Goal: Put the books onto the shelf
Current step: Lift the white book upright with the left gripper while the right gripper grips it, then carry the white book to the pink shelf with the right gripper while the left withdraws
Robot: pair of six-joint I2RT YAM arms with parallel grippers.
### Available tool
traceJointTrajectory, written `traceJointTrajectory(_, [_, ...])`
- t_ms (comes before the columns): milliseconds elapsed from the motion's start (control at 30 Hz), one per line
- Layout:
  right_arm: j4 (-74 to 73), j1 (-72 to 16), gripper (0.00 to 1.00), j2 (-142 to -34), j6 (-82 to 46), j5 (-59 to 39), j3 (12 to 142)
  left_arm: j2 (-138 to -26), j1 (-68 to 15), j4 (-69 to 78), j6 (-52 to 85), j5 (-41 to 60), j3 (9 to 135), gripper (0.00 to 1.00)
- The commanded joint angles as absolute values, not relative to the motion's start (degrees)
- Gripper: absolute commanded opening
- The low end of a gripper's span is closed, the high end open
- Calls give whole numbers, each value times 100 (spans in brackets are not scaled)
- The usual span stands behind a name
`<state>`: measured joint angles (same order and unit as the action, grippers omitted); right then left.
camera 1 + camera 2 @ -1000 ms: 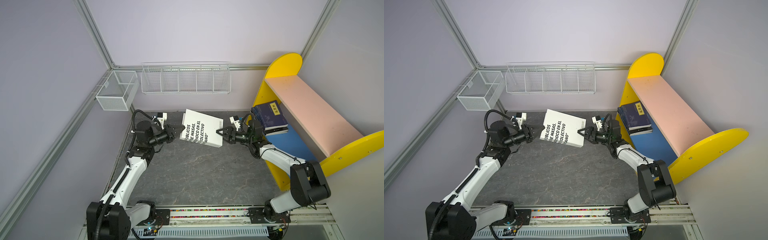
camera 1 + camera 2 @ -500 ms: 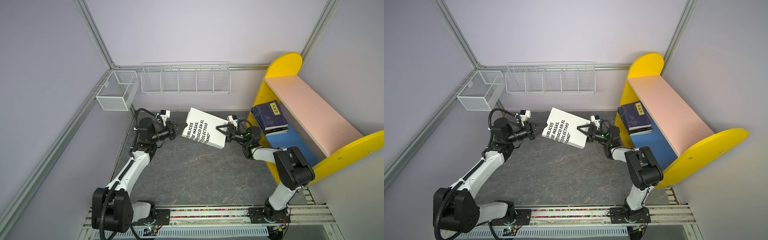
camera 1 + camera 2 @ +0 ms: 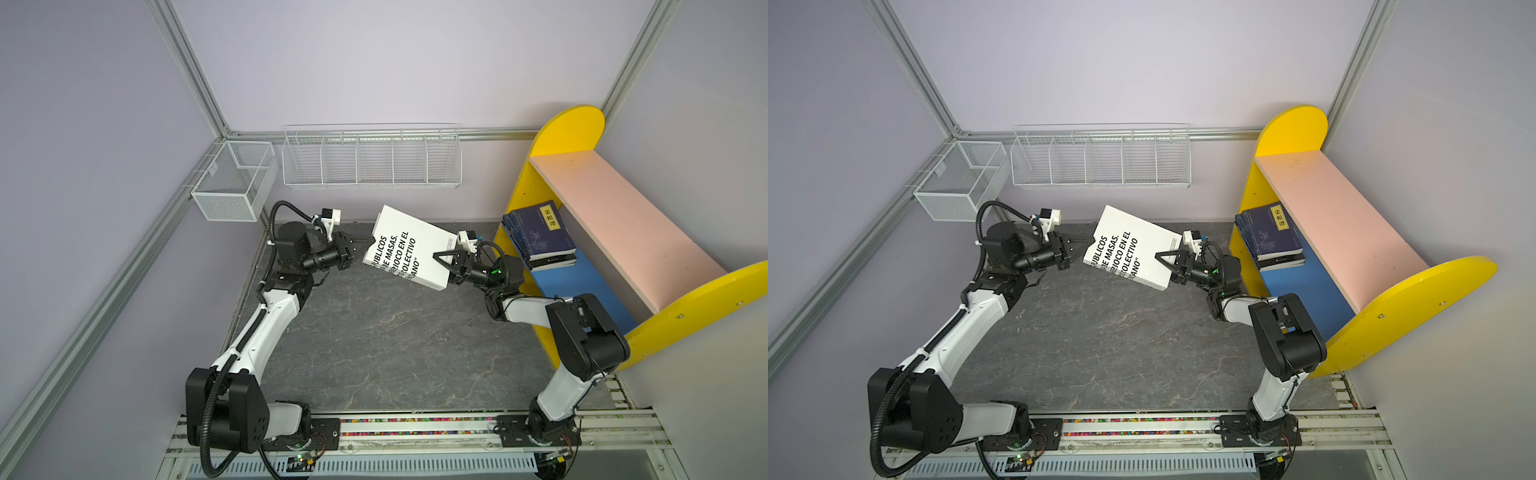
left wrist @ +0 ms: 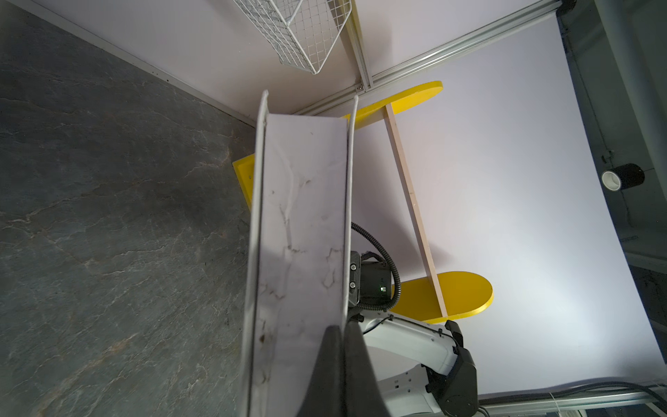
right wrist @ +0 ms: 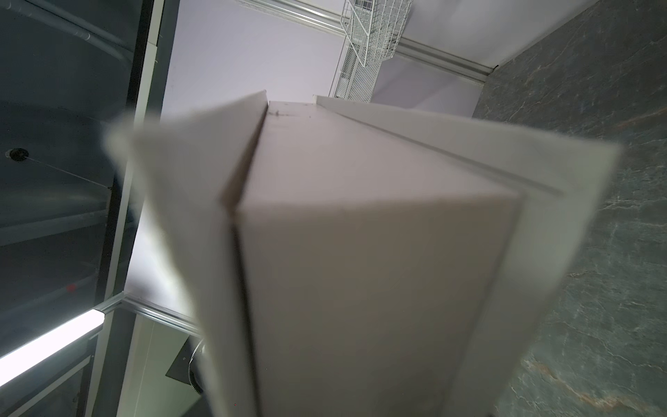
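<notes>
Both top views: the white book [image 3: 409,249] [image 3: 1133,249] is hanging tilted in the air above the grey mat [image 3: 374,340], its black-lettered cover facing up, between the two arms. The left gripper [image 3: 362,242] [image 3: 1080,241] is meeting the book's left edge with its jaws clenched. The right gripper [image 3: 441,266] [image 3: 1163,262] is straddling the opposite edge, one finger lying on the cover and the other hidden beneath, so I cannot tell whether it is clamping. The shelf [image 3: 615,224] [image 3: 1337,216] is standing at the right side of the mat. A stack of books [image 3: 540,232] [image 3: 1273,235], a navy one with a yellow label on top, is lying on the blue lower board [image 3: 582,282] at its far end. Left wrist view: the fingers [image 4: 332,361] are pinching one cover of the white book [image 4: 303,216] between them, with the shelf [image 4: 447,292] and the right arm [image 4: 408,339] showing behind. Right wrist view: the book's [image 5: 361,252] page edge is filling the frame, blurred, both covers flaring outward. The jaw state is not readable here. The mat [image 5: 595,108] and a wire rack [image 5: 375,32] are showing beyond.
</notes>
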<state>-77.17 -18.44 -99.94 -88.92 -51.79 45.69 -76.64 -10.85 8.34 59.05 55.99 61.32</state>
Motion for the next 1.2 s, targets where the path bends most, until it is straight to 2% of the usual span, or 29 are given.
traceJointTrajectory(0, [-7308, -1862, 53, -9629, -8756, -4938, 4509, -7654, -1054, 369, 5457, 5517, 6466, 0])
traceJointTrajectory(67, [-6801, -1872, 50, -9417, -8379, -4883, 4514, -7629, -1055, 201, 5353, 5428, 6510, 1])
traceJointTrajectory(100, [-6667, -1863, 50, -9333, -8317, -4873, 4512, -7629, -1055, 142, 5314, 5393, 6520, 5])
traceJointTrajectory(267, [-6132, -1855, 46, -8936, -8225, -4586, 4520, -7586, -1046, -134, 5107, 5191, 6647, 38])
traceJointTrajectory(367, [-5205, -1857, 44, -8579, -7787, -4364, 4707, -7346, -945, -591, 4806, 4610, 6715, 51])
traceJointTrajectory(433, [-4328, -1856, 41, -8347, -7344, -4241, 4934, -7150, -835, -671, 4758, 4331, 6682, 55])
traceJointTrajectory(633, [-2109, -1856, 42, -7695, -6342, -3765, 5799, -6568, -539, -1215, 4411, 3888, 6609, 60])
traceJointTrajectory(767, [-103, -1809, 42, -7303, -5559, -2782, 6801, -6218, -536, -1304, 4346, 3703, 6353, 61])
traceJointTrajectory(967, [552, -1479, 42, -7162, -5359, -1910, 7859, -5934, -536, -1080, 4439, 3599, 5872, 62])
traceJointTrajectory(1167, [1719, -975, 41, -7043, -4679, -190, 9122, -5919, -536, -682, 4688, 3644, 5423, 62])
